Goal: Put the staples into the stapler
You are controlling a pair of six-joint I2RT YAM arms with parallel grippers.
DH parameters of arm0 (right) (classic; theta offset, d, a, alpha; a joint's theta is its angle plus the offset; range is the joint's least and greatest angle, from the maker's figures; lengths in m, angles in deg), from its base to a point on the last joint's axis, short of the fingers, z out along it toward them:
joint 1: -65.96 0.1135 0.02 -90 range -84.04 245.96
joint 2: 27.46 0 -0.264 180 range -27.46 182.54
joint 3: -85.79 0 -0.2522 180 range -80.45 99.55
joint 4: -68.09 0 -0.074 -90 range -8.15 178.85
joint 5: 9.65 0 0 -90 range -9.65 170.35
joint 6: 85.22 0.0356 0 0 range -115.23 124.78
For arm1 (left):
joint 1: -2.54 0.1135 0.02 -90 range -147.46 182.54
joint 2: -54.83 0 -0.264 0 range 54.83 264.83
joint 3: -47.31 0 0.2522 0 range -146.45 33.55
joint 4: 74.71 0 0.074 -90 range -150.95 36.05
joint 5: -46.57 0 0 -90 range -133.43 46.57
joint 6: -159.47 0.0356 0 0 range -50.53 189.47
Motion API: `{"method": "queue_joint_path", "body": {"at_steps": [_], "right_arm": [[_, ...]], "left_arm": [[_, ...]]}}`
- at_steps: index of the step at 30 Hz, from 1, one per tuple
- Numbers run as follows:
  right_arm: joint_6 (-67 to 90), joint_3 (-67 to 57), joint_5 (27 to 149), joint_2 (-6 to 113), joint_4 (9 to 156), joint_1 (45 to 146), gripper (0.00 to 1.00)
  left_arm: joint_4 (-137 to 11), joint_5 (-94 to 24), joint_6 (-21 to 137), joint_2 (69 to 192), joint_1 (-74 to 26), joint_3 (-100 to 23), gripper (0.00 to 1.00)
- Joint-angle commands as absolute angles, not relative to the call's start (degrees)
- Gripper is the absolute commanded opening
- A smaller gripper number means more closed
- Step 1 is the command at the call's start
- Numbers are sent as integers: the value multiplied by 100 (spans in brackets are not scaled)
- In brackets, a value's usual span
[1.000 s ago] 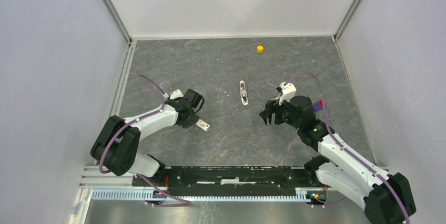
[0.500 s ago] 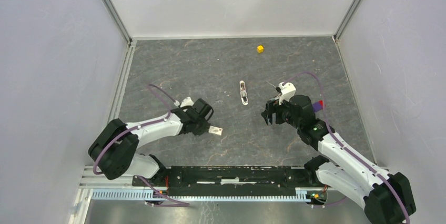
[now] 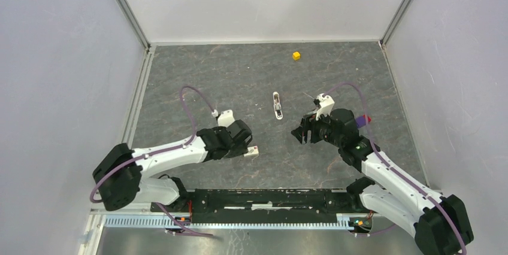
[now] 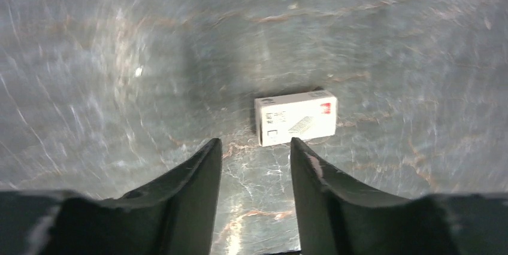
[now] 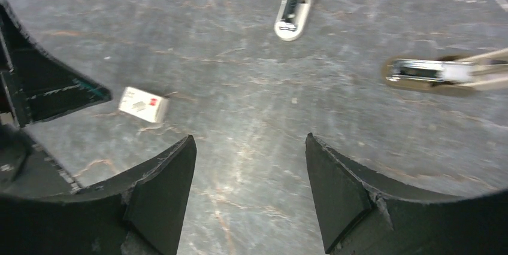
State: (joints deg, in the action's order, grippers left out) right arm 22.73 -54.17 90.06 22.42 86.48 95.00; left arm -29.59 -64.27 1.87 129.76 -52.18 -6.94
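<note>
The stapler [image 3: 277, 106] is small and white and lies flat mid-table; its tip also shows at the top of the right wrist view as the stapler [image 5: 295, 3]. Another stapler-like tool, pale with a silvery tip, lies on the table to the right in that view. My left gripper [image 3: 245, 149] is open a little, with nothing between its fingers [image 4: 311, 171]. A small white printed box [image 4: 295, 117] lies just beyond their tips. My right gripper [image 5: 250, 141] hangs wide open and empty above bare table, right of the stapler.
A yellow cube [image 3: 296, 55] sits near the back wall. A purple and red piece [image 3: 363, 120] shows beside the right arm. White walls enclose the grey marbled table [image 3: 197, 81] on three sides. A black rail [image 3: 269, 198] runs along the near edge.
My left arm carried the white box rightward and nearer, then opened its jaws, and the box now lies on the table. The right gripper edged slightly left.
</note>
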Motion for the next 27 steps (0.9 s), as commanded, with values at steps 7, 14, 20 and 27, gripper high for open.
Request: {"method": "queue_joint_path", "body": {"at_steps": [7,14,20,27], "right_arm": [[3412,-5863,10650,2840,6997,9510,72],[3212,-5865,10373,2944,7086,9414,74],[3145,-5907,10346,2861,7099,9340,75],[3088,-5942,10355,2827,7122,9275,75]], "left_arm": [[-4655,-5424,5260,12067,-5239,-804,71],[-4931,-4025,7348,12427,-5243,-826,68],[-4131,-4025,8612,13010,-5244,-1237,69],[-3953,-3995,9370,13528,-5227,-1158,70]]}}
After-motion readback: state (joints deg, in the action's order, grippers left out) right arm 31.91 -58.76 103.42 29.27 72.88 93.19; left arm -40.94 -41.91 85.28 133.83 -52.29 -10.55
